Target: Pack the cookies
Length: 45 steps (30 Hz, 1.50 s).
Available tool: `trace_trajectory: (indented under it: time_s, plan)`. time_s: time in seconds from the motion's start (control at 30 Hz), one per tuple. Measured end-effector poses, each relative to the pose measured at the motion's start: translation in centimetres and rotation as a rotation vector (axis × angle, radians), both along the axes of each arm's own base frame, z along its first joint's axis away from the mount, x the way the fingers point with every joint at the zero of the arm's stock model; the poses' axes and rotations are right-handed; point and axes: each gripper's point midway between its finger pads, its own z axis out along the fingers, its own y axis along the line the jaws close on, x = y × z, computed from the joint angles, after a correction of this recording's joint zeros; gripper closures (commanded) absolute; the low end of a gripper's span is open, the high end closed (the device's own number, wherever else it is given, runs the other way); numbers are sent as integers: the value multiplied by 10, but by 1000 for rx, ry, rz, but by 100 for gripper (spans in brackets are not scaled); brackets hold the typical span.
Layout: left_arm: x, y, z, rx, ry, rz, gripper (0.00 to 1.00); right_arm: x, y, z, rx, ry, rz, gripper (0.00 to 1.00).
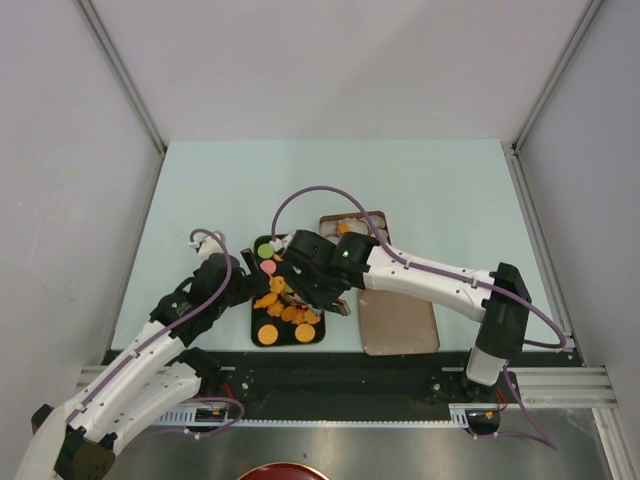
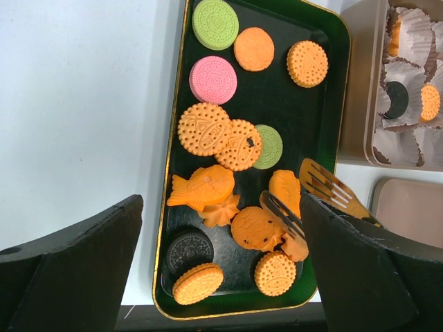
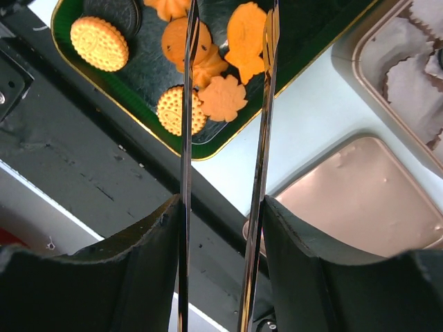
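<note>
1. Fingers (image 3: 149,256) of the right gripper (image 3: 221,207) press from outside on both arms of the tongs (image 3: 185,124). The arms stand apart, so the tool is held but not squeezed closed.
2. Left gripper (image 2: 220,200) has its fingers spread wide with nothing between them, at the left edge of the tray (image 2: 311,111).
3. Cookies (image 2: 239,145) lie loose in that tray. A few already sit in paper cups (image 2: 415,31) inside the box (image 2: 354,90) just beside it. The lid (image 3: 353,187) lies nearer the arm bases.
4. Tong tips are open above the orange pieces in the tray. None is gripped.
5. Risk: thin, smooth metal blades give little purchase on flat, hard-looking discs, so a piece could slip or flip in transit under a light squeeze.
6. Risk: the pieces are crowded and overlapping, so the tips may drag a neighbour or shift the tray.
7. Risk: the crinkled cups look flimsy, and a clumsy release may tip one.
8. Materials: the tray is glossy and dark with a gilt rim. The biscuits are matt and embossed, in round, fish and flower shapes.
</note>
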Motion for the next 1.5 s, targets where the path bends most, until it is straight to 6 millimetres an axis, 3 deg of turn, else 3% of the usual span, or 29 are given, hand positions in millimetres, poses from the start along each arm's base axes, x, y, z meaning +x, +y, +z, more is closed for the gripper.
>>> trace_trajectory:
  time_s: [0.47, 0.6, 0.77, 1.03, 1.17, 1.3, 1.5]
  plan:
    - [0, 0, 0, -5, 3, 5, 0, -6, -9, -27, -75, 26, -2, 48]
    - [0, 0, 0, -5, 3, 5, 0, -6, -9, -28, -77, 27, -1, 50]
    - [0, 0, 0, -5, 2, 5, 0, -6, -9, -29, -78, 28, -2, 60]
    - [0, 0, -1, -3, 6, 5, 0, 1, -16, -26, -93, 16, -29, 62]
    - [0, 0, -1, -3, 6, 5, 0, 21, -20, -6, -64, -17, -76, 62]
    - [0, 0, -1, -2, 7, 5, 0, 46, -28, 29, 3, -69, -133, 62]
    - [3, -2, -6, 9, 24, 4, 0, 88, -62, 78, 91, -154, -256, 63]
